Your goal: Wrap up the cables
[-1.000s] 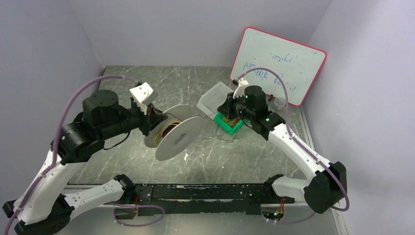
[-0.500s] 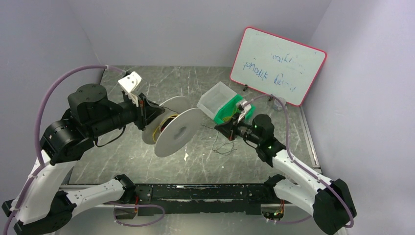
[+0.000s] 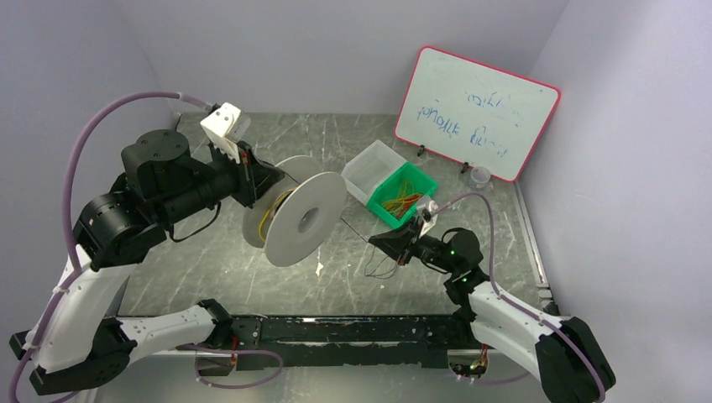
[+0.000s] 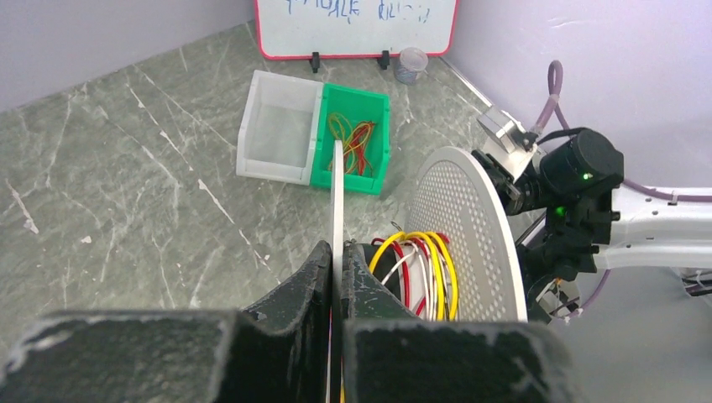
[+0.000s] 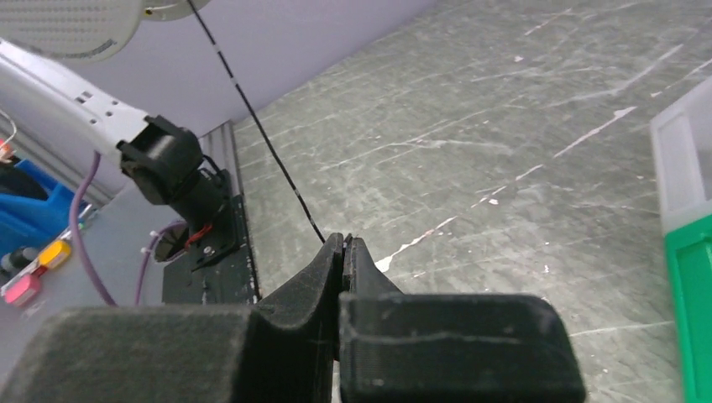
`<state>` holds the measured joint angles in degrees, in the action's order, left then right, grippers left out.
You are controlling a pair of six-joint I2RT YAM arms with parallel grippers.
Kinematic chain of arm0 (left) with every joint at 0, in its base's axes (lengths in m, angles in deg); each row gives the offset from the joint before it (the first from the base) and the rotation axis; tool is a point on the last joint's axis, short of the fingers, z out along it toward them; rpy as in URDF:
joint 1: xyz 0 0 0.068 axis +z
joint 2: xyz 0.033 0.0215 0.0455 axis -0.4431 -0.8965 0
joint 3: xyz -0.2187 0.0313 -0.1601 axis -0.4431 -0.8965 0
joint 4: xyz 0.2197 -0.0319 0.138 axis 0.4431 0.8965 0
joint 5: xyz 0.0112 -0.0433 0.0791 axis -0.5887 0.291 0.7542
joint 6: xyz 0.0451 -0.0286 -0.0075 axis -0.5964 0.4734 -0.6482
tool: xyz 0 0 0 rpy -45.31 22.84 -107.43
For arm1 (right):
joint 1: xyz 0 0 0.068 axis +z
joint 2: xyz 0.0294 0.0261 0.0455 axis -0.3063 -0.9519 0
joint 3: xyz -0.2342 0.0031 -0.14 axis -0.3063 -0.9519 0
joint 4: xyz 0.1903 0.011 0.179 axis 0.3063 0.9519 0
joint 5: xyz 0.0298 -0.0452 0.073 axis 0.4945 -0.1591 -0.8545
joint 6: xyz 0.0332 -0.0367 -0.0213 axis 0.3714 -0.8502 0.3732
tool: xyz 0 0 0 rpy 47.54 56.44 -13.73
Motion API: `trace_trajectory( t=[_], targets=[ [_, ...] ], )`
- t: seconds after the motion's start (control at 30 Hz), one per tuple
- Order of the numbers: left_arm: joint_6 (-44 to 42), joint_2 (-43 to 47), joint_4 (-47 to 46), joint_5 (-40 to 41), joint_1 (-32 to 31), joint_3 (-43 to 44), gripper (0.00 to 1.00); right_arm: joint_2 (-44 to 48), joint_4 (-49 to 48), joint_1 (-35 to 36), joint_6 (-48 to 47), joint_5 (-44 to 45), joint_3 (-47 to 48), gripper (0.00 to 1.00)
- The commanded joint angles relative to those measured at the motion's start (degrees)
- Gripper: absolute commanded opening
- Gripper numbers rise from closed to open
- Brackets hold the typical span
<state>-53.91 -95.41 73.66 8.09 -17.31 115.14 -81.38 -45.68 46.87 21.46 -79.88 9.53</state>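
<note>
My left gripper (image 3: 256, 179) is shut on one flange of a white spool (image 3: 304, 218) and holds it above the table; in the left wrist view the gripper (image 4: 337, 252) clamps the thin flange (image 4: 337, 189). Yellow, red and white cables (image 4: 420, 273) are wound on the spool's core. My right gripper (image 3: 378, 241) is shut on a thin black cable (image 3: 354, 227) that runs up-left to the spool; in the right wrist view the gripper (image 5: 344, 242) pinches that cable (image 5: 260, 126). More cables (image 3: 400, 200) lie in the green bin (image 3: 416, 211).
A clear bin (image 3: 373, 167) adjoins the green bin. A whiteboard (image 3: 475, 112) leans at the back right, with a small cup (image 3: 480, 175) by it. A loose black cable loop (image 3: 382, 267) lies on the table under my right gripper.
My right gripper has come away from the green bin toward the near edge, drawing the black cable taut from the spool. The left arm has raised and turned the spool slightly.
</note>
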Motion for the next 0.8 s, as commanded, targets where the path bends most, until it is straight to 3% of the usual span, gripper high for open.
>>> trace_trajectory(
  t=[0.0, 0.23, 0.53, 0.77],
  targets=[
    [3.3, 1.2, -11.6, 3.5, 0.0, 4.2, 0.07, -0.1, -7.0, -0.5, 1.7, -3.7, -5.0, 0.00],
    [6.4, -1.4, -11.0, 7.7, 0.0, 7.6, 0.07, -3.3, -17.5, 1.9, 4.1, -6.9, -8.9, 0.00],
    [7.1, -3.5, -11.2, 8.1, -0.1, 10.2, 0.07, -6.0, -5.0, 12.0, -5.6, 2.9, -3.9, 0.00],
    [10.3, -5.0, -11.6, 9.4, 0.0, 12.2, 0.07, -16.4, -9.8, 17.3, -5.8, 6.5, -1.1, 0.05]
  ],
)
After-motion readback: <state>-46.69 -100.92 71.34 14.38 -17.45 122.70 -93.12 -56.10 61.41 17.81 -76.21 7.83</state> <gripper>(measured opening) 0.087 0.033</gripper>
